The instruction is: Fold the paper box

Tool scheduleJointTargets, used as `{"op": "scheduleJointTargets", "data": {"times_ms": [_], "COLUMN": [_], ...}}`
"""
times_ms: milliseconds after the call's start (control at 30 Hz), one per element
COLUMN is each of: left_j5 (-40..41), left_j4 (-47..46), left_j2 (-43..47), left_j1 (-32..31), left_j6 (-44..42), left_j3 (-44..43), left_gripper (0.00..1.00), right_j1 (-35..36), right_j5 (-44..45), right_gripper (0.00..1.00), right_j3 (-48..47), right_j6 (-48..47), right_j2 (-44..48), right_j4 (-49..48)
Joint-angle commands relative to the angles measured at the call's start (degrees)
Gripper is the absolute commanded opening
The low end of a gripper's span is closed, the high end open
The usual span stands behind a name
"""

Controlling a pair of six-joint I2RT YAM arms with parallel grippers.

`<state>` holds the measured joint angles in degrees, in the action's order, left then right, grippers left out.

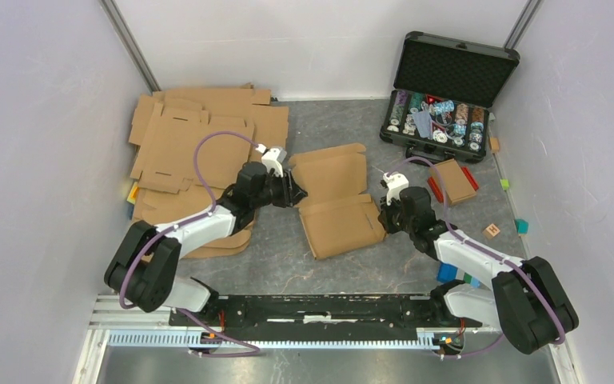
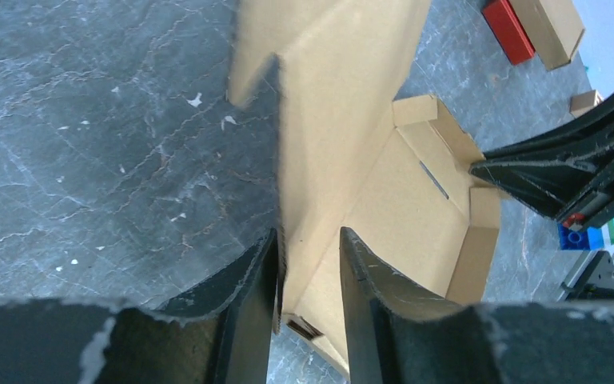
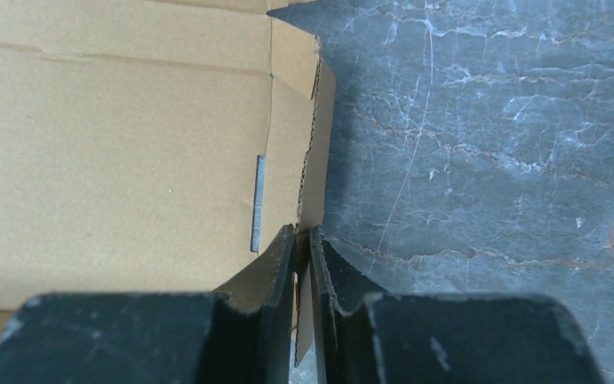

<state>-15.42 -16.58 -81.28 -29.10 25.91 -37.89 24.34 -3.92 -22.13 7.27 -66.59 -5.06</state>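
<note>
Overhead view: the paper box point(image 1: 337, 200) lies at the middle of the grey table point(image 1: 344, 272), between the two arms. It is plain brown corrugated cardboard, partly formed. Its far panel is tilted up and its near panel lies flat. The left gripper point(image 1: 294, 192) is at the box's left edge and the right gripper point(image 1: 384, 214) is at its right edge. A stack of flat cardboard blanks point(image 1: 192, 136) lies at far left. An open black case of poker chips point(image 1: 448, 88) stands at far right. A small cardboard box point(image 1: 453, 180) beside a red block point(image 1: 434, 189) sits between the case and the right arm.

Left wrist view: a raised panel of the box runs up from between the fingers point(image 2: 248, 304). The jaws stand parted with one on each side of it. The panel's corrugated edge lies against one finger, with a visible gap on the other side. Beyond it, the box floor shows a narrow slot and low folded side walls with a tab at the corner. The right gripper's tip meets the far side wall.

Right wrist view: the fingers point(image 3: 276, 272) are clenched on the thin edge of a side flap, which stands upright between them. Beside the flap is a perforated fold line and a narrow slot. The broad panel is smooth, with one crease running across it.
</note>
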Motion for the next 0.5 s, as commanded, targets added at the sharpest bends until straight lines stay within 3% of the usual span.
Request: {"op": "scheduleJointTargets", "data": {"times_ms": [0, 467], "left_j5": [0.6, 4.6], "left_j4": [0.4, 3.4], "left_j2": [2.1, 7.3], "left_j1": [-1.7, -7.2], "left_j6": [-4.8, -8.1], "left_j3": [1.1, 3.7], "left_gripper": [0.43, 0.41], "right_j1": [-0.1, 0.0], "right_j5": [-0.1, -1.4], "right_gripper": [0.18, 0.19], "right_j3": [-3.1, -3.6], "right_j6": [-1.0, -1.5], "right_j2": [0.9, 2.1], "right_j4": [-1.1, -0.7]}}
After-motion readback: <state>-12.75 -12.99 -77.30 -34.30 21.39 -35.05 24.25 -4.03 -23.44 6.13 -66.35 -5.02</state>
